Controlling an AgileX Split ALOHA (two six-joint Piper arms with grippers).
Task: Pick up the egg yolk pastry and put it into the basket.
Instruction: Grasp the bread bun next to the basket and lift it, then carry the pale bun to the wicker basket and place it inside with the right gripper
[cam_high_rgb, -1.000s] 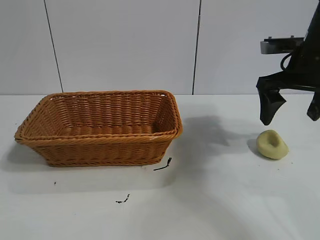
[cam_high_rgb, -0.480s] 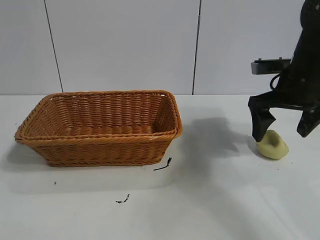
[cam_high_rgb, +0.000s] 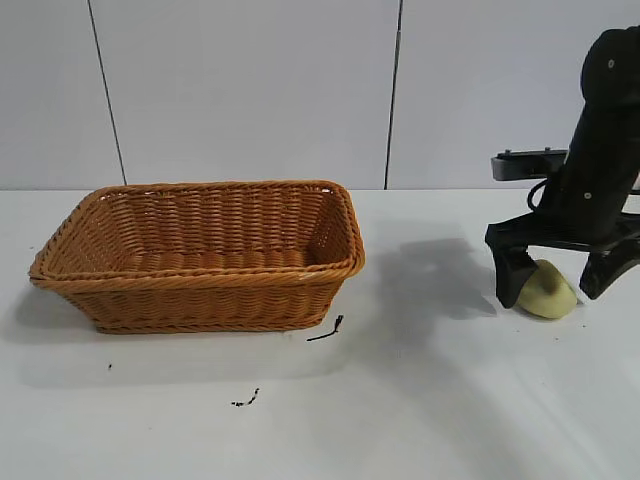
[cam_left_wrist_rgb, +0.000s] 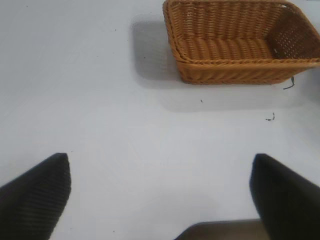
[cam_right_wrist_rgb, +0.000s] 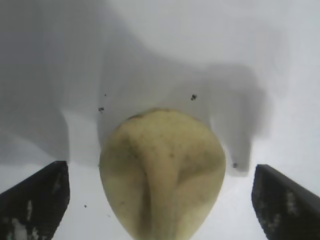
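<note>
The pale yellow-green egg yolk pastry (cam_high_rgb: 548, 293) lies on the white table at the right. My right gripper (cam_high_rgb: 556, 288) is open and low around it, one finger on each side, with gaps to the lump. In the right wrist view the pastry (cam_right_wrist_rgb: 162, 172) fills the space between the two dark fingertips (cam_right_wrist_rgb: 37, 200) without touching them. The orange-brown wicker basket (cam_high_rgb: 200, 275) stands empty at the left of the table; it also shows in the left wrist view (cam_left_wrist_rgb: 240, 62). My left gripper (cam_left_wrist_rgb: 160, 195) is open and empty over bare table, far from the basket.
Small dark scraps lie on the table in front of the basket (cam_high_rgb: 326, 330) and nearer the front (cam_high_rgb: 246, 399). A white panelled wall (cam_high_rgb: 250, 90) stands behind the table.
My right gripper has come down and slightly left, from above the pastry to straddling it near the table. The pastry and basket have not moved.
</note>
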